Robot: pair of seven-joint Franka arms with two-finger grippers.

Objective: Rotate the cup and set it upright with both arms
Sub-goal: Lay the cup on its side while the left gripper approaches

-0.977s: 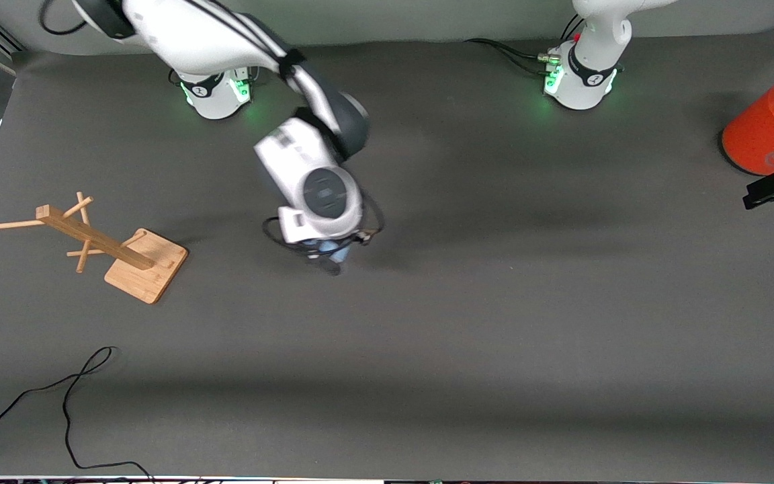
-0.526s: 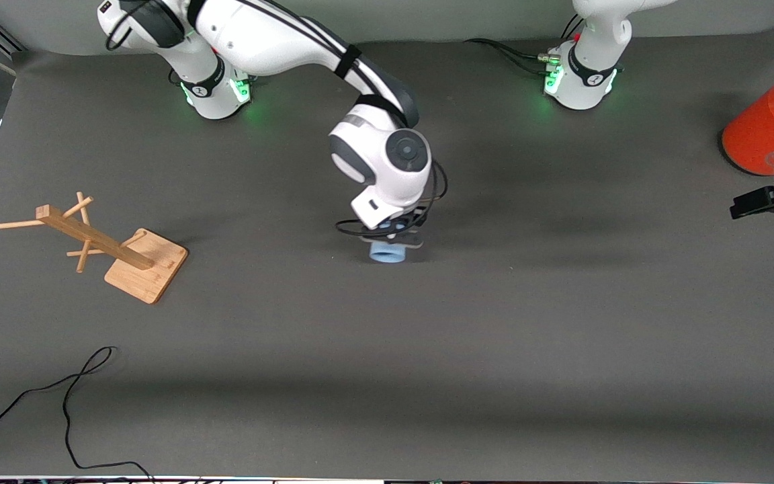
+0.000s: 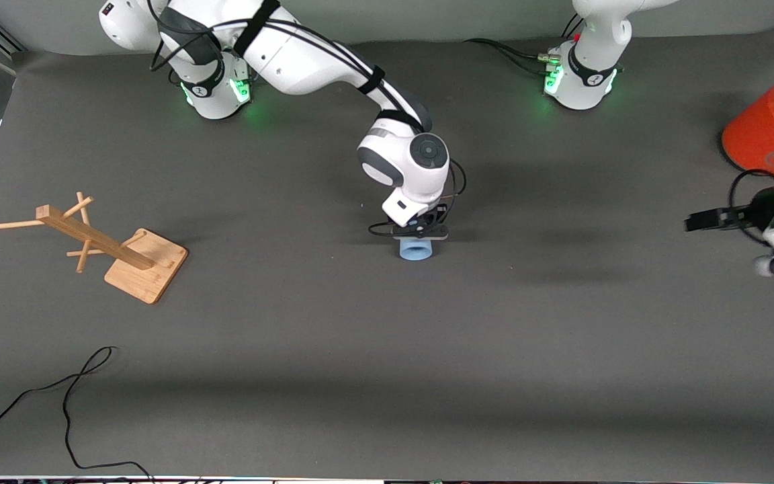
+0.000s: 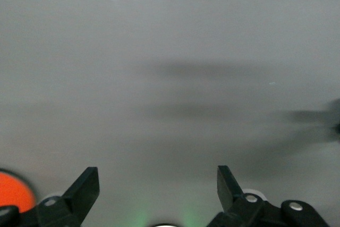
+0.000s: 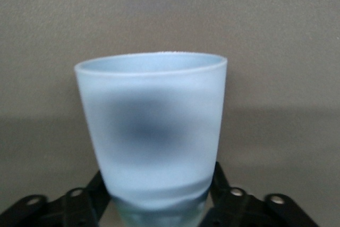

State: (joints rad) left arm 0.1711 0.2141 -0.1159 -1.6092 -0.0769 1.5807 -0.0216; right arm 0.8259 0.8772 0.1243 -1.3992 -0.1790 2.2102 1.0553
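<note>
The light-blue cup [image 3: 416,249] is low over the middle of the table in my right gripper [image 3: 419,234]. In the right wrist view the cup [image 5: 154,126] fills the middle. The gripper [image 5: 159,198] is opening around its rounded base, with one black finger [image 5: 95,190] on each side. The rim points away from the gripper, toward the front camera. I cannot tell whether the cup touches the mat. My left gripper [image 3: 699,219] hangs over the left arm's end of the table, well apart from the cup. It is open and empty in the left wrist view [image 4: 156,184].
A large orange cylinder with a grey top [image 3: 766,131] stands near the left arm's end, close to the left gripper. A wooden peg rack [image 3: 111,245] stands at the right arm's end. A black cable [image 3: 58,396] lies near the front edge.
My right arm has carried the cup toward the left arm's end and turned its wrist. My left gripper has come in from the table's edge toward the middle.
</note>
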